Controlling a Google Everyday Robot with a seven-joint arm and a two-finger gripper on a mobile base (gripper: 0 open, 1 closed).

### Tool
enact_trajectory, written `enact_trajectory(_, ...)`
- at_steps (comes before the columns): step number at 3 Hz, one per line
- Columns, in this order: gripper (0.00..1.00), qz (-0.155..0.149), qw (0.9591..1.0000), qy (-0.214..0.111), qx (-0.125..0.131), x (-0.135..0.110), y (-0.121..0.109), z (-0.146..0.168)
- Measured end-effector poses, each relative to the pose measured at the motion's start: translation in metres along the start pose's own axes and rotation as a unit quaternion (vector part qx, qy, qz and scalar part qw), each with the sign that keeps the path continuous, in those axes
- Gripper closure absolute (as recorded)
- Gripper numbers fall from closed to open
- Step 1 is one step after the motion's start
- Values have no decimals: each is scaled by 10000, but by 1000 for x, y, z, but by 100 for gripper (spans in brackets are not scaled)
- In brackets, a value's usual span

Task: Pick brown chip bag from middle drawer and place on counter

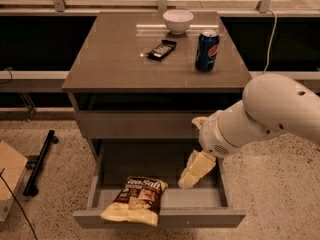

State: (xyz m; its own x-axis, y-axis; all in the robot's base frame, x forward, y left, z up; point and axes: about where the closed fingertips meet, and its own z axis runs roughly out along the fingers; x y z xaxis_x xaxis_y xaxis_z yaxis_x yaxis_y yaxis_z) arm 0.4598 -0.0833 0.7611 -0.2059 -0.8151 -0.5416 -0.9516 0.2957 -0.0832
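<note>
The brown chip bag (pixel 136 199) with white "Sea Salt" lettering and a pale yellow end lies at the front left of the open middle drawer (pixel 160 217), its end hanging over the front panel. My gripper (pixel 191 175) hangs over the drawer's right half, pointing down, to the right of the bag and apart from it. The white arm comes in from the right. The counter (pixel 115 59) is the cabinet's glossy grey-brown top above.
On the counter stand a white bowl (pixel 178 20), a blue soda can (pixel 207 50) and a small black wrapped bar (pixel 161 49). A closed drawer front (pixel 135 124) sits above the open drawer. A black bar (pixel 40 162) and cardboard (pixel 9 176) lie on the floor at left.
</note>
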Motion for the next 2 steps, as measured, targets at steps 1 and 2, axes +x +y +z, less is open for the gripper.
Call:
enact_trajectory(1,0,-67,10000,34,12,-2,3,8)
enact_trajectory(2,0,-106,9999,45,1,1,5,22)
